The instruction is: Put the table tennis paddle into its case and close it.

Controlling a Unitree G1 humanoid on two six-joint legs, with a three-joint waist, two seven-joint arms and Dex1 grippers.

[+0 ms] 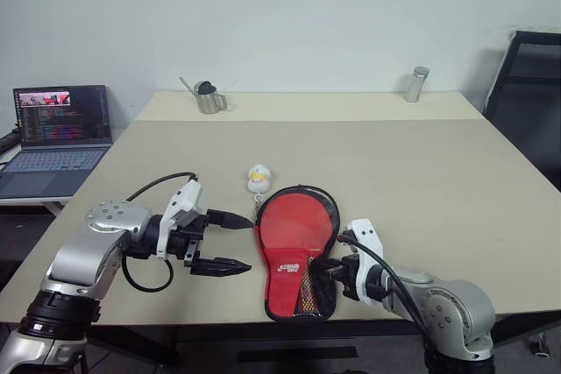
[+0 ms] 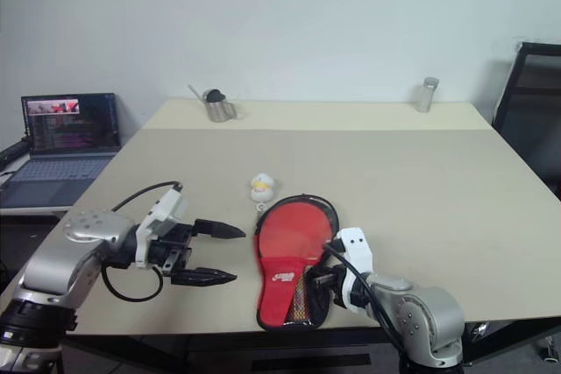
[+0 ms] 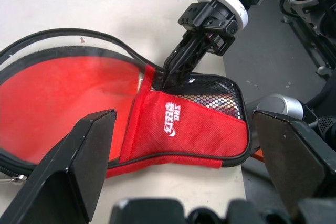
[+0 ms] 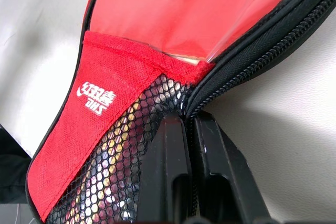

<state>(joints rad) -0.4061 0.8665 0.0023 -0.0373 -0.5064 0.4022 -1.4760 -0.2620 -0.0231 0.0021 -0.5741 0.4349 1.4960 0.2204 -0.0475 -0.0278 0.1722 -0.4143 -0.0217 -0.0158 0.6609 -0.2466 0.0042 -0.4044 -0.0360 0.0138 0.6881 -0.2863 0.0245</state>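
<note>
One red case [image 1: 296,251] lies closed near the front edge of the beige worktop [image 1: 421,172], black zipper rim all round, one grey mesh pocket at its narrow end. One table tennis paddle [image 1: 296,223] lies inside it, its round red face under a clear film; the handle end goes under the red flap with white logo print and behind the mesh, barely visible. Two claws in view. Left claw [image 1: 230,243] hovers just left of the case, fingers spread wide, nothing between them. Right claw [image 3: 178,69] sits at the case's narrow end on its right side, fingers pressed together on the zipper edge beside the mesh; whether they pinch the zipper pull I cannot tell. One small yellow-and-white duck toy [image 1: 258,179] rests just beyond the case's round end. Far side of worktop: one metal pitcher [image 1: 209,99] at left, one small metal shaker [image 1: 415,84] at right, well apart. One open laptop [image 1: 54,139] on a separate desk to the left; one black chair [image 1: 526,102] at far right.
</note>
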